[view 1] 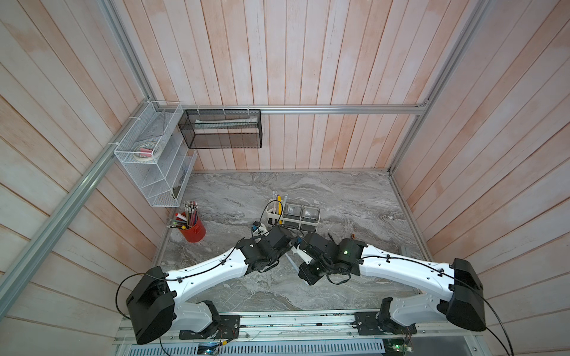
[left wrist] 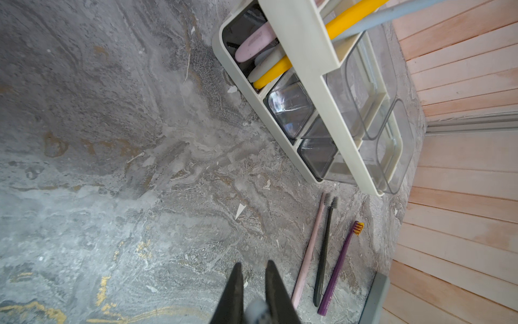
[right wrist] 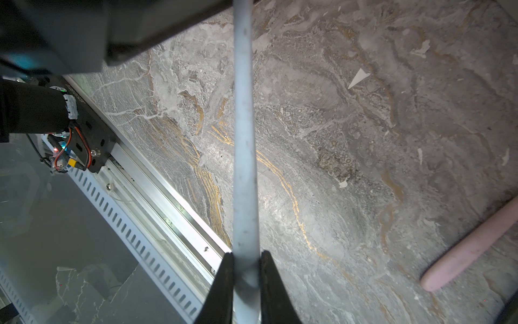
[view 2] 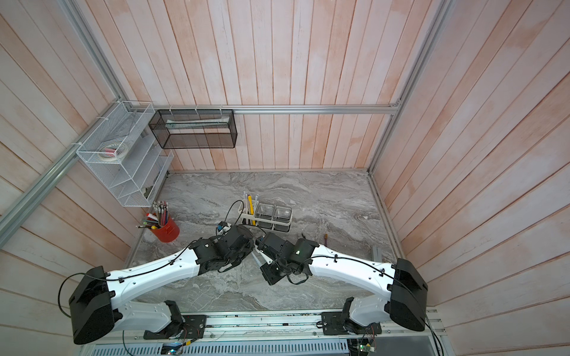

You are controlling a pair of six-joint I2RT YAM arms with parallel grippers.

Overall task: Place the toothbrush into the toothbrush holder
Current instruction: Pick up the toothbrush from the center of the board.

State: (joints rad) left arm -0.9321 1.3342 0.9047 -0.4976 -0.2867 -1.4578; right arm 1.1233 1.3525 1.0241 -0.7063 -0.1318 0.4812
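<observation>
A pale blue-grey toothbrush (right wrist: 244,140) hangs above the marble table, and my right gripper (right wrist: 245,254) is shut on its handle. The handle runs on to the left arm's black wrist. My left gripper (left wrist: 253,265) has its jaws narrow, with a pale blurred end of the toothbrush pinched deep between them. In both top views the two wrists meet just in front of the toothbrush holder (view 1: 318,215) (view 2: 291,214), and the fingers are hidden under them. The white holder (left wrist: 305,50) has yellow (left wrist: 350,21) and pink (left wrist: 252,45) brushes in its slotted end and two clear cups.
Pink (left wrist: 308,249), black (left wrist: 323,246) and purple (left wrist: 340,263) toothbrushes lie on the table beside the holder. A red cup of pencils (view 1: 192,228) stands at the left. White wire (view 1: 148,166) and black mesh (view 1: 222,129) baskets hang on the walls.
</observation>
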